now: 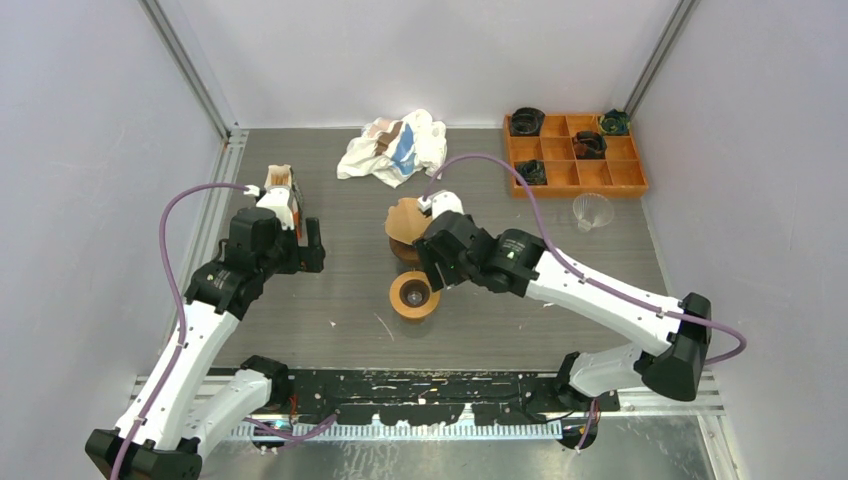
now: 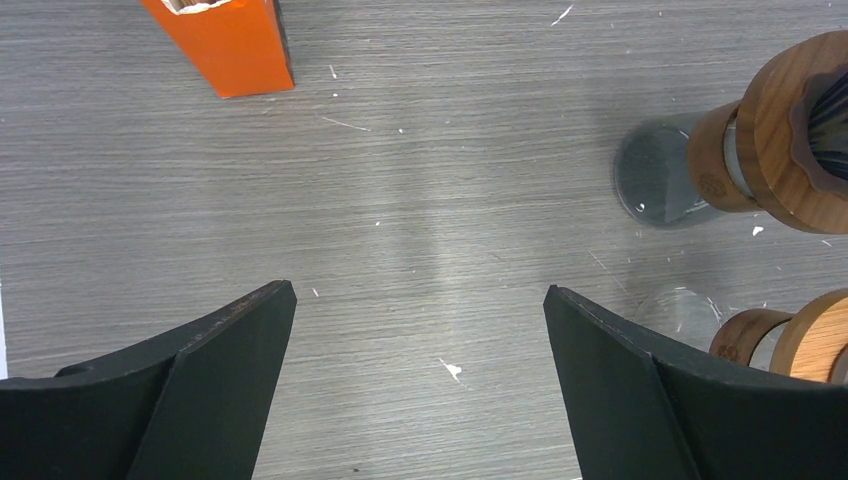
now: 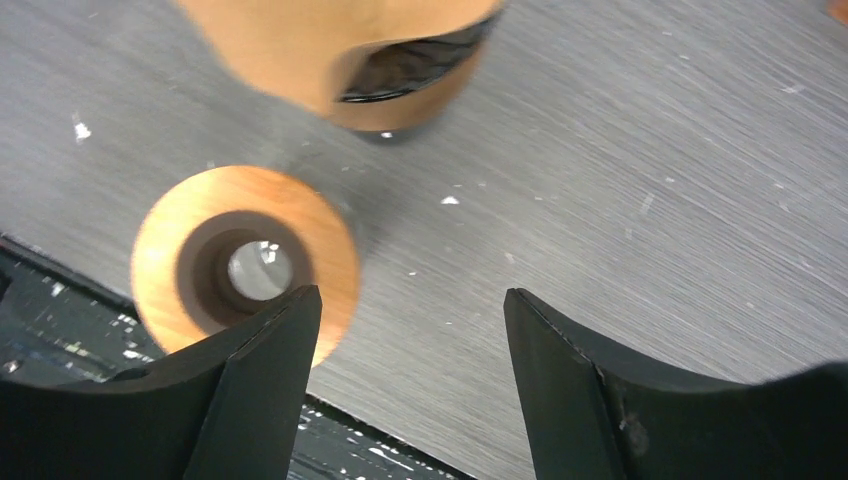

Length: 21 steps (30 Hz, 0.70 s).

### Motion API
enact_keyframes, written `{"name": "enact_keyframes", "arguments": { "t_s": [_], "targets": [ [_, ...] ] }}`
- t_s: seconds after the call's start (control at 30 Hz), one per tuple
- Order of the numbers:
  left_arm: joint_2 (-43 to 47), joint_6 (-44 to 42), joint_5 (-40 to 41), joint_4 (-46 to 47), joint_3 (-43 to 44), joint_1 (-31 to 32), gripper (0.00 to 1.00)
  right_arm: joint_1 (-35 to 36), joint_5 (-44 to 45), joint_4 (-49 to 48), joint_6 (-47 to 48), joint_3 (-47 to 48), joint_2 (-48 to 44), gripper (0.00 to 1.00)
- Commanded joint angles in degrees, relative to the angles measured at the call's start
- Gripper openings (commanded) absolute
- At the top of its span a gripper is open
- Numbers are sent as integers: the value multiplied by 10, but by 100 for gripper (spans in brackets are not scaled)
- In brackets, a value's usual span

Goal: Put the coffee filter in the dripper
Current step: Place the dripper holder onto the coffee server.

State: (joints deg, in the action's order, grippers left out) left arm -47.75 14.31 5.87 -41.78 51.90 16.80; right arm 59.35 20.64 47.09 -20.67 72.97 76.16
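Coffee filter (image 1: 403,220) is found near the middle of the table (image 1: 330,320), laid on top of the far dripper (image 2: 770,130), apparently lopsided; whether it is properly seated cannot be told. The right gripper (image 3: 410,300) is poised close beside it, jaws spread and empty. The left gripper (image 2: 420,290) is parked apart, jaws spread wide, nothing between them. The loose paper could be brushed off the rim if the right jaws are drawn away carelessly.

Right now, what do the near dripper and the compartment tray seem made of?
The near dripper: wooden collar, smooth matte, warm brown with faint grain; clear lower part, probably glass. The compartment tray: likely plastic, even orange colour, matte.
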Motion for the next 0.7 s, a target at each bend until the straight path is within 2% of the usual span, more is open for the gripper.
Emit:
{"name": "enact_keyframes", "arguments": {
  "t_s": [0.0,0.27,0.67],
  "targets": [
    [11,-6,-15,32,2,-3,99,-51,47,14,-1,14,-44,74],
    [15,-3,-31,33,3,-3,99,-205,56,-14,17,-17,-73,78],
    [30,1,-42,33,4,-3,99,-454,31,-174,8,-101,-90,80]
  ]
}}
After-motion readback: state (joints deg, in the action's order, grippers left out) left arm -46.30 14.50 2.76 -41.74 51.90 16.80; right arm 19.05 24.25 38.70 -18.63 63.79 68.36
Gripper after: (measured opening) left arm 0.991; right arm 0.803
